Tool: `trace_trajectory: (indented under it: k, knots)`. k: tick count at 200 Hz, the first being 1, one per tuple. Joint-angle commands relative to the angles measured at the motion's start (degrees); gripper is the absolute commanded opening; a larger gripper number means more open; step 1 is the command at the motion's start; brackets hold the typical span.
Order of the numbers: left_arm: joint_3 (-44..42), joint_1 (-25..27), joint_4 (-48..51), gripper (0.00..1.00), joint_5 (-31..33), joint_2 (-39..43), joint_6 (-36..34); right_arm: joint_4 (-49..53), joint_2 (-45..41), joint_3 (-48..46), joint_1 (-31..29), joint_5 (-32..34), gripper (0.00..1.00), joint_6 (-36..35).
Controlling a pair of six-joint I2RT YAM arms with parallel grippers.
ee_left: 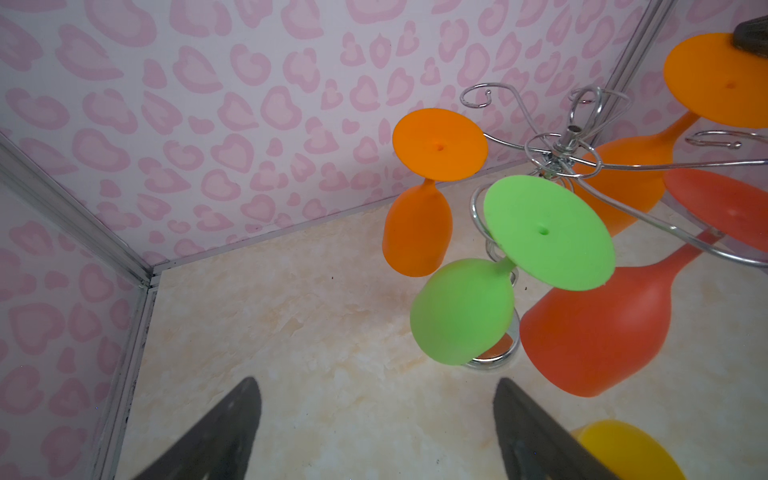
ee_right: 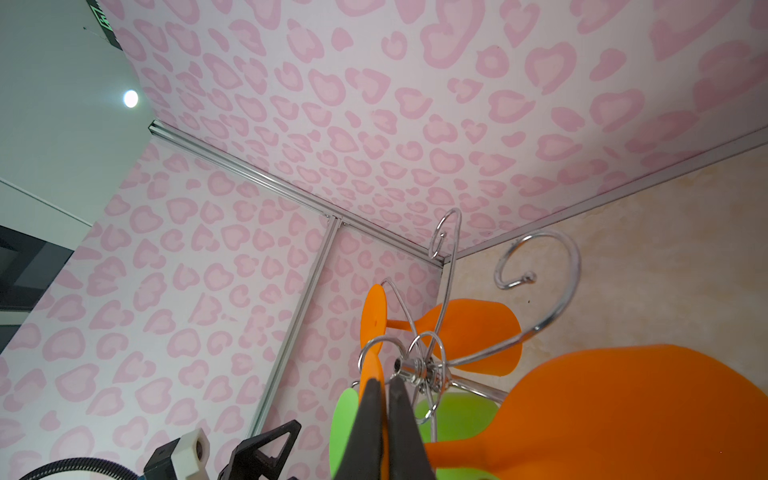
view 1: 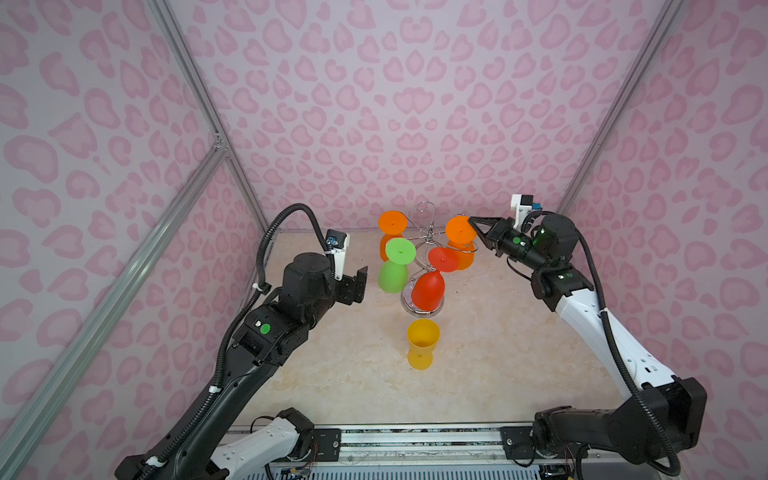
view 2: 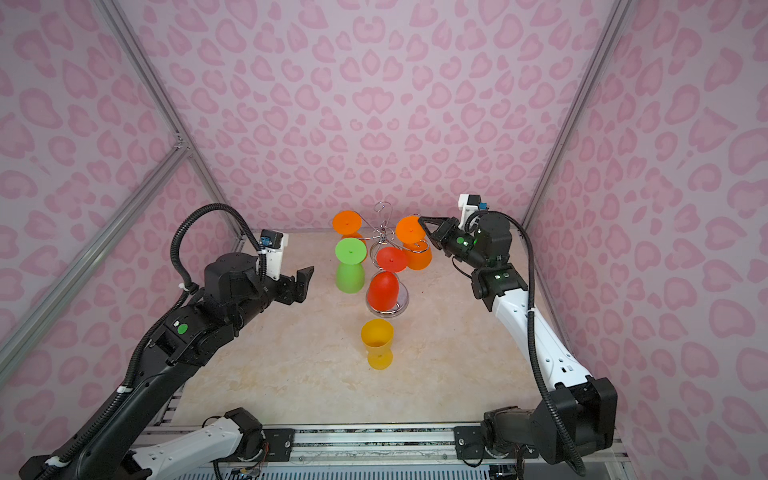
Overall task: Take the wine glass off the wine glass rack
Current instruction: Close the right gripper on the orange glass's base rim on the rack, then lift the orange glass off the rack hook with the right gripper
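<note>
Counter (view 1: 498, 353): beige marbled slab, with pink heart-print walls on three sides.

Wine glass rack (view 1: 430, 238): chrome wire, upright near the middle of the counter's far edge, with round base flat on the slab and curled arms spreading from a hub near the top.

Red wine glass (view 1: 428, 291): hung bowl-down on the rack's near side, above the base ring.

Green wine glass (view 1: 392, 276): hung bowl-down on the side toward the counter's left edge, just beside the red.

Orange wine glass (view 1: 459, 229): bowl-down on the side toward the right edge, with tilted foot disc. Unclear whether resting on its wire arm or lifted off.

Second orange wine glass (view 1: 392, 222): hung bowl-down toward the far-left corner, behind the green.

Yellow wine glass (view 1: 423, 338): upright on the counter, mouth up, near the rack's base on the near-edge side, not touching it.

Left hand (ee_left: 376, 390): spread wide, empty, level with the green bowl and apart from it.

Right hand (view 1: 471, 220): pinched tight on the rim of the orange wine glass's foot disc.
</note>
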State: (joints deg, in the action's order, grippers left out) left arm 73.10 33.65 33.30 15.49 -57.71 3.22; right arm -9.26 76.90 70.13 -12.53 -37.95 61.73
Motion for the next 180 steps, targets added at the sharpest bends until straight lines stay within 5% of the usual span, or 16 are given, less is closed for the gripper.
trace_trajectory:
  k: [1,110,180]
  knots:
    - [-0.1,-0.1,-0.8,0.89,0.5,0.4,0.1,1.9,0.8,1.2,0.0,0.5,0.0,-2.9]
    - [0.5,-0.2,-0.3,0.89,0.2,0.1,-0.4,8.5,1.9,4.3,1.4,4.6,0.0,-9.1]
    - [0.2,-0.2,-0.3,0.89,0.5,0.3,-0.3,12.4,-3.5,1.9,10.8,5.5,0.0,-12.0]
